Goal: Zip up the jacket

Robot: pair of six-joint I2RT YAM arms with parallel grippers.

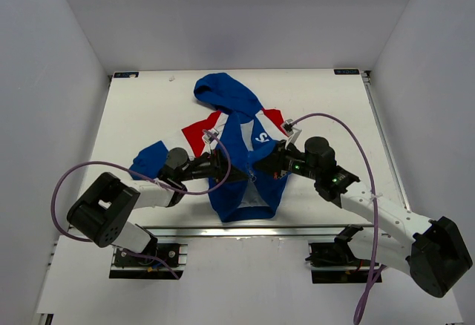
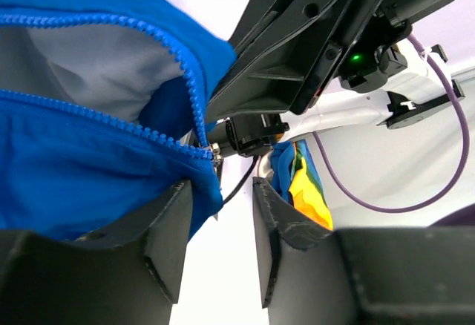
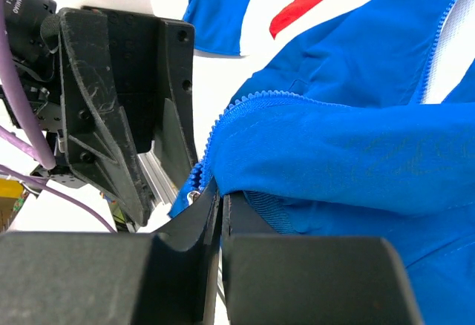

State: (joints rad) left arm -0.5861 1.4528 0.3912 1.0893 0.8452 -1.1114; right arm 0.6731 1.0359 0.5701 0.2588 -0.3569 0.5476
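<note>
Right gripper pinches the zip edge of the royal-blue hooded zip jacket. Left gripper, jaws partly apart and holding nothing, has the small metal zip slider just beyond 1 fingertip; the teeth run hoodward.

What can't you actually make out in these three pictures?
- Top view: part of the jacket is hidden under the left arm and right arm.
- Top view: chest lettering shows one letter; the rest is covered.
- Left wrist view: a yellow-green item is cut off by the left fingers.
</note>
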